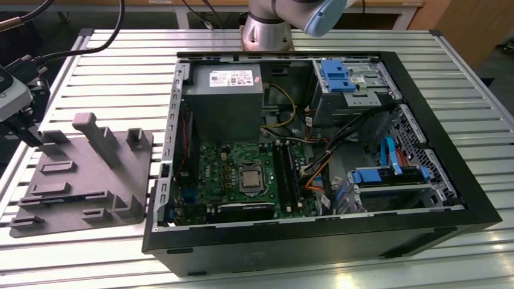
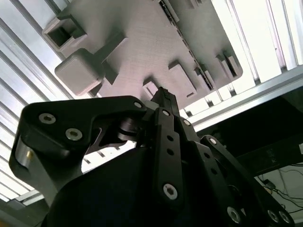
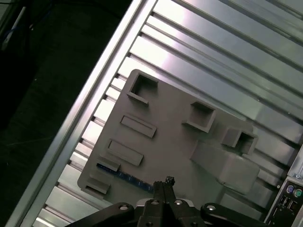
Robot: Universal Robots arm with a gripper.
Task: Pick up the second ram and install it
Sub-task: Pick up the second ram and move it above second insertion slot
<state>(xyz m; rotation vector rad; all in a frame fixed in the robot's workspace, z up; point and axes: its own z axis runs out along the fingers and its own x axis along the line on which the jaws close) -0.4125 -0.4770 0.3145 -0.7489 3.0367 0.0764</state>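
Since the grey fixture (image 3: 180,137) holds the second ram (image 3: 125,177) on edge for gripping, your gripper (image 3: 165,182) hangs above it, jaws closed and empty.

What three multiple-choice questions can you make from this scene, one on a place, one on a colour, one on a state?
1. Where does the second ram sit?
A. in the grey fixture
B. on the floor
C. atop the power supply

2. What colour is the motherboard?
A. red
B. green
C. white

3. How is the computer case?
A. shut
B. upside down
C. open, insides showing

Answers:
1 A, the first wrist view shows the blue stick slotted in the fixture.
2 B, the board is plainly green in the exterior view.
3 C, cables and drives lie exposed.
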